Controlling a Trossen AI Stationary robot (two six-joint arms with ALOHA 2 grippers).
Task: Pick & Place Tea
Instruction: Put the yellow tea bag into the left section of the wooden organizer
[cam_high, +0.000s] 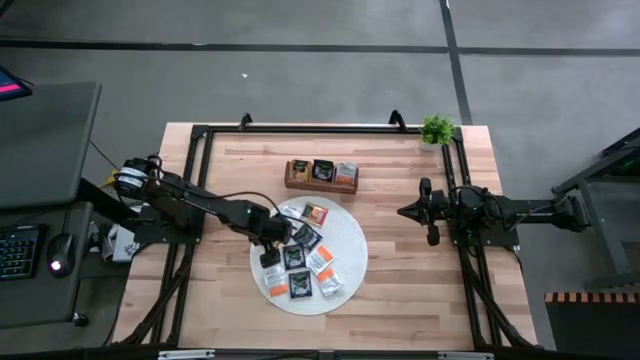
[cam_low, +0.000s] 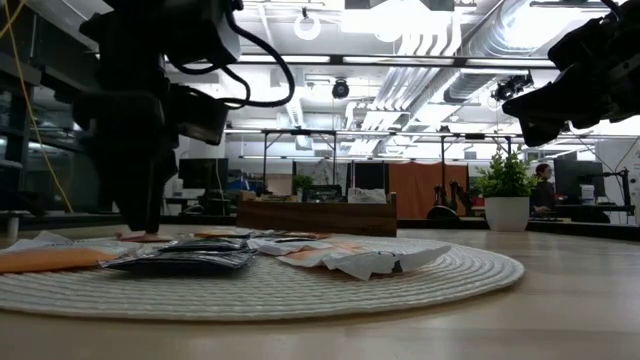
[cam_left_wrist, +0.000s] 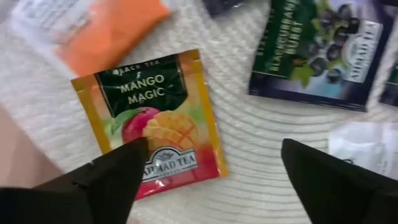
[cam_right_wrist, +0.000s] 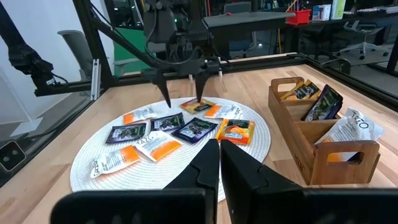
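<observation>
— Left gripper (cam_left_wrist: 212, 149)?
— Spread wide, tips down close over the round white mat (cam_left_wrist: 261, 180). Holding nothing.

— Nearest tea?
— Mango sachet (cam_left_wrist: 152, 115), flat on the mat, face up. Not centred in the gap: lying towards one finger (cam_left_wrist: 118, 171), whose tip covers a corner at the brand-name end. Only bare mat under the other finger.

— Pointing which way?
— Slightly longer than wide, with the long axis running away from the gripper and tilted a little off the fingers' line. Brand-name end nearest the fingers, title end farthest.

— Around it?
— Just past the title end, an orange sachet (cam_left_wrist: 106, 31). Off to the other side, a dark blackcurrant sachet (cam_left_wrist: 317, 53), apart from the mango one. Beside the far finger, a white sachet (cam_left_wrist: 367, 146). More scattered flat over the mat (cam_high: 350, 245), some overlapping.

— Containers?
— Wooden tray (cam_right_wrist: 298, 134) beyond the mat, on the table (cam_high: 420, 290). Three compartments, each with tea leaning upright: an orange packet (cam_right_wrist: 301, 91), a dark packet (cam_right_wrist: 323, 102), a white packet (cam_right_wrist: 354, 127).

— Right gripper (cam_right_wrist: 219, 146)?
— Pressed together, empty, held above the table to the right of the mat.
</observation>
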